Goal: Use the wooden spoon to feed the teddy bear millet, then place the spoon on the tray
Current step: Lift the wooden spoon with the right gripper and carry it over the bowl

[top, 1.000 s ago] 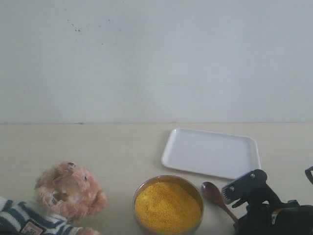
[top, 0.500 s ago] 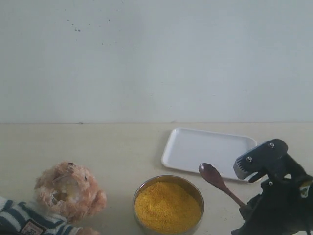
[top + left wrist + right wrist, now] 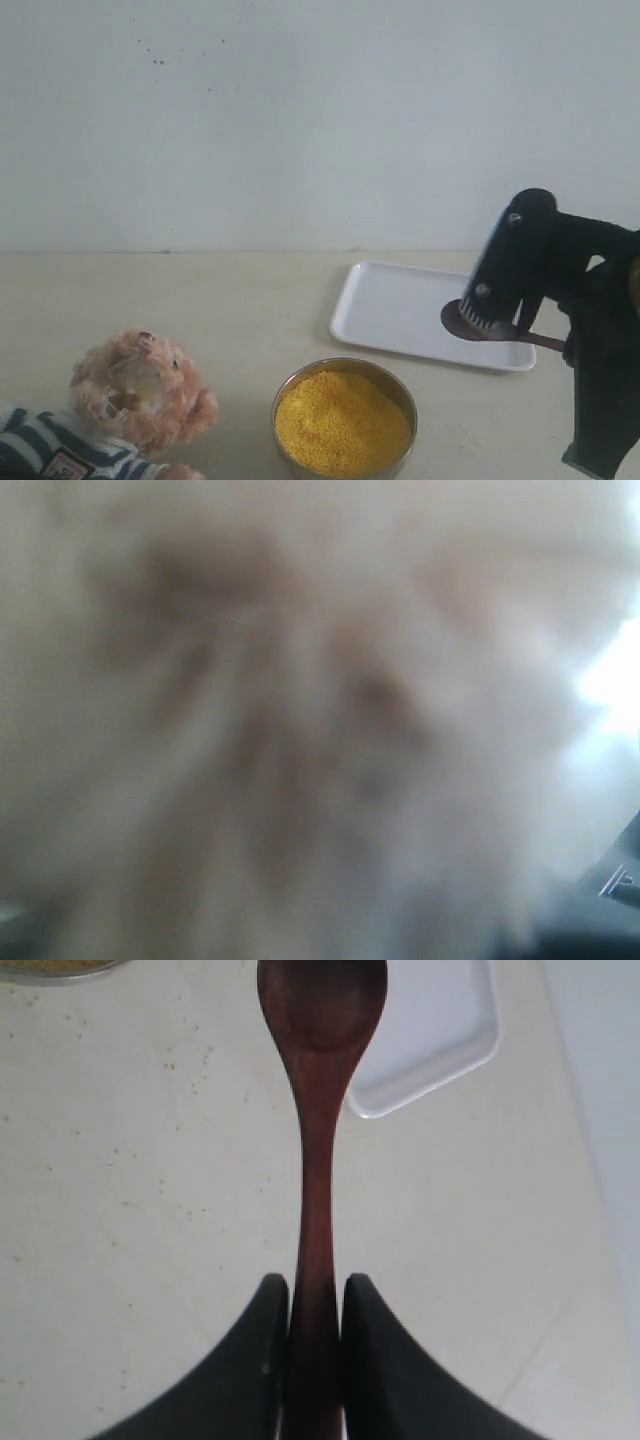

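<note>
Blurred teddy bear (image 3: 300,720) fur hides our left hand, so we cannot tell its state; at four o'clock our right hand (image 3: 316,1295) pinches the smooth wooden spoon (image 3: 318,1160).

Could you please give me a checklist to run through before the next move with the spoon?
1. Right tool shut on the wooden spoon handle: ok.
2. Spoon loaded with millet: not ok, its bowl is empty.
3. Millet supply in the metal bowl: ok, heaped full.
4. Teddy bear in place: ok, lying left of the bowl.
5. Left tool's state: cannot tell, its view shows only blurred fur.
6. Tray free: ok, bare where visible.
</note>
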Robot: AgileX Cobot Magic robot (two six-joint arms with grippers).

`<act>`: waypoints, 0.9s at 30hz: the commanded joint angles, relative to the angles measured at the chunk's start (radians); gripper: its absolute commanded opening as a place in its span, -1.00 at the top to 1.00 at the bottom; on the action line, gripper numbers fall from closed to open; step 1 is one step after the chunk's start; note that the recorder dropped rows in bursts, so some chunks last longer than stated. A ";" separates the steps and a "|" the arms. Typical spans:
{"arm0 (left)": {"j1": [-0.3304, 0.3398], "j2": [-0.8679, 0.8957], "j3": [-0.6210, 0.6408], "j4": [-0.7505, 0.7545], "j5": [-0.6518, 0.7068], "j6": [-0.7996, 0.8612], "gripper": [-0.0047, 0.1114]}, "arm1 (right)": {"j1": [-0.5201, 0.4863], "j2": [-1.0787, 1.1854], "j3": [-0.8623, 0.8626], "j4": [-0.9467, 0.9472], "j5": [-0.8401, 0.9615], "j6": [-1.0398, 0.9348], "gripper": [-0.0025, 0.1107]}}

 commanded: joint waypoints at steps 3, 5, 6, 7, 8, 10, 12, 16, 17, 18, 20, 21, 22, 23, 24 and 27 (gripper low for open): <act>0.002 0.001 0.002 -0.009 0.017 0.008 0.85 | 0.259 0.086 -0.011 -0.279 0.167 0.096 0.91; 0.002 0.001 0.002 -0.009 0.017 0.008 0.85 | 0.314 0.142 -0.011 -0.352 0.203 0.113 0.91; 0.002 0.001 0.002 -0.009 0.017 0.008 0.85 | 0.332 0.167 -0.011 -0.379 0.207 0.120 0.91; 0.002 0.001 0.002 -0.009 0.017 0.008 0.85 | 0.352 0.196 -0.011 -0.405 0.212 0.125 0.91; 0.002 0.001 0.002 -0.009 0.017 0.008 0.85 | 0.367 0.225 -0.011 -0.441 0.217 0.132 0.91; 0.002 0.001 0.002 -0.009 0.017 0.008 0.85 | 0.382 0.275 -0.011 -0.474 0.221 0.131 0.91; 0.002 0.001 0.002 -0.009 0.017 0.008 0.85 | 0.382 0.323 -0.011 -0.492 0.222 0.134 0.91; 0.002 0.001 0.002 -0.009 0.017 0.008 0.85 | 0.382 0.383 -0.011 -0.496 0.209 0.142 0.91; 0.002 0.001 0.002 -0.009 0.017 0.008 0.85 | 0.382 0.392 -0.013 -0.496 0.203 0.151 0.91; 0.002 0.001 0.002 -0.009 0.017 0.008 0.85 | 0.382 0.397 -0.013 -0.496 0.195 0.156 0.91; 0.002 0.001 0.002 -0.009 0.017 0.008 0.85 | 0.382 0.401 -0.013 -0.489 0.189 0.158 0.91; 0.002 0.001 0.002 -0.009 0.017 0.008 0.85 | 0.382 0.400 -0.013 -0.488 0.184 0.162 0.91; 0.002 0.001 0.002 -0.009 0.017 0.008 0.85 | 0.382 0.400 -0.013 -0.488 0.182 0.164 0.91; 0.002 0.001 0.002 -0.009 0.017 0.008 0.85 | 0.382 0.400 -0.013 -0.488 0.182 0.164 0.91; 0.002 0.001 0.002 -0.009 0.017 0.008 0.85 | 0.382 0.400 -0.013 -0.488 0.182 0.164 0.91; 0.002 0.001 0.002 -0.009 0.017 0.008 0.85 | 0.382 0.400 -0.013 -0.485 0.159 0.162 0.91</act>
